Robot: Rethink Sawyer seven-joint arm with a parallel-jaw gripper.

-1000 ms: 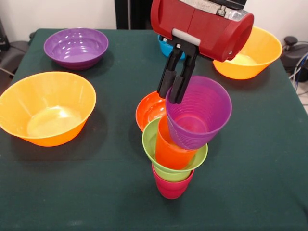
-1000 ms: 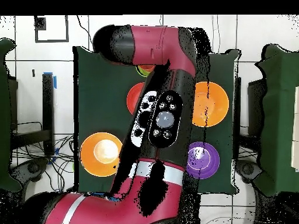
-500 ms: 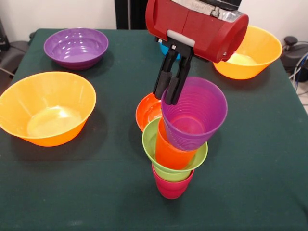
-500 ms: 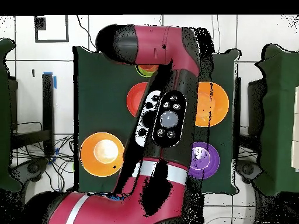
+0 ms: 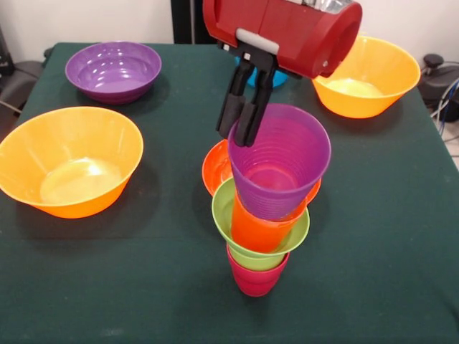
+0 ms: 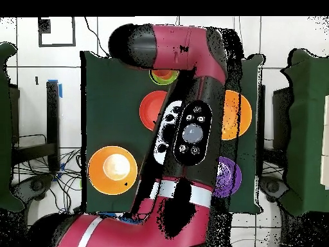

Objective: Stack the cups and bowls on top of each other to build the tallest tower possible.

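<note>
1. The purple cup hangs just below the claw, whose fingers are pinched together on its rim; it is held tilted above the orange-red cup atop the tower.
2. You should expect thin, smooth, light plastic: slippery and springy at the rim, so hold the wall just under the lip.
3. Against the earlier frames, your claw has shifted toward the orange bowl, and the cup's mouth has come more nearly over the tower.
</note>
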